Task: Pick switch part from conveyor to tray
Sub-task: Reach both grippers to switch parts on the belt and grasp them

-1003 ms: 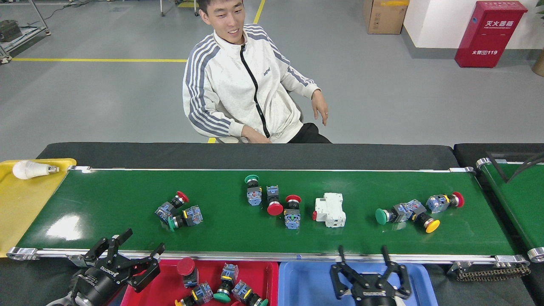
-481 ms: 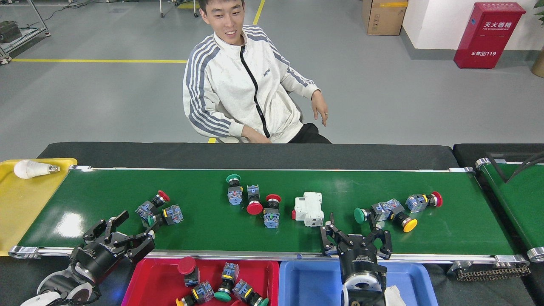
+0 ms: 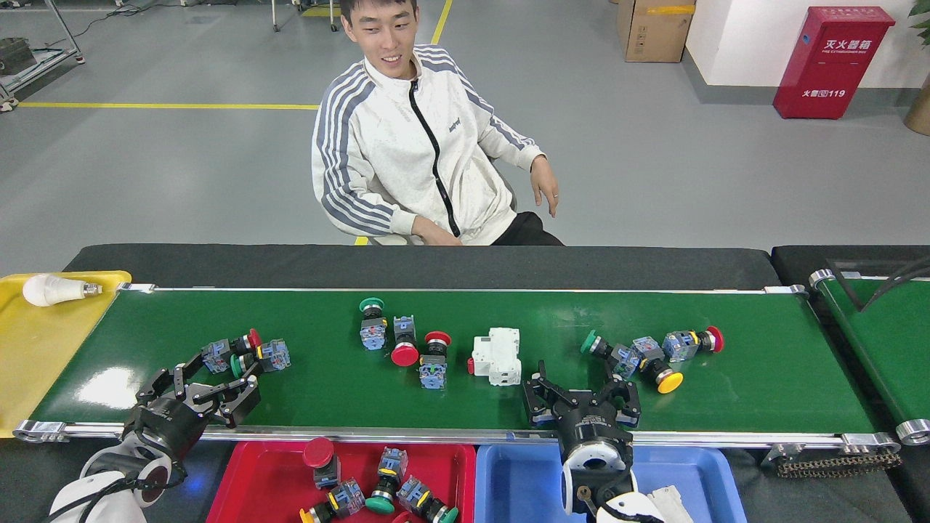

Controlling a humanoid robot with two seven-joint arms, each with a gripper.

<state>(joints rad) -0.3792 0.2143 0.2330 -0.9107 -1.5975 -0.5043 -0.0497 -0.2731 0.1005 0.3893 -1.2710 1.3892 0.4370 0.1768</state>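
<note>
— Switch parts, that's what's scattered along the conveyor [image 3: 763, 378]. Nearest the left end lie a red-capped switch [image 3: 229, 347] and a green-capped switch [image 3: 261, 357], touching each other.

— And the left pincer [image 3: 211, 378]?

— Over the belt's near edge, just beside that pair, fingers spread wide, nothing between them. One fingertip sits close to the green-capped one, though I can't tell if it touches.

— The right pincer [image 3: 581, 388]?

— Also wide and empty, above the near half of the belt, between the white breaker [image 3: 497, 356] and the cluster on the right: a green button switch [image 3: 607, 350], a yellow button switch [image 3: 657, 372] and a red button switch [image 3: 690, 341], packed together.

— Anything mid-belt?

— Three more, near each other: a green mushroom switch [image 3: 373, 323], a big red mushroom switch [image 3: 404, 343] and a small red switch [image 3: 434, 359].

— The trays?

— The red tray [image 3: 254, 494], below the near rail, already holds several switches. The blue tray [image 3: 516, 487] is to its right, under the right arm. At the far left a yellow tray [image 3: 36, 349] carries a light bulb [image 3: 52, 289].

— And the person [image 3: 421, 145]?

— Seated beyond the belt, white striped jacket, leaning to one side.
</note>
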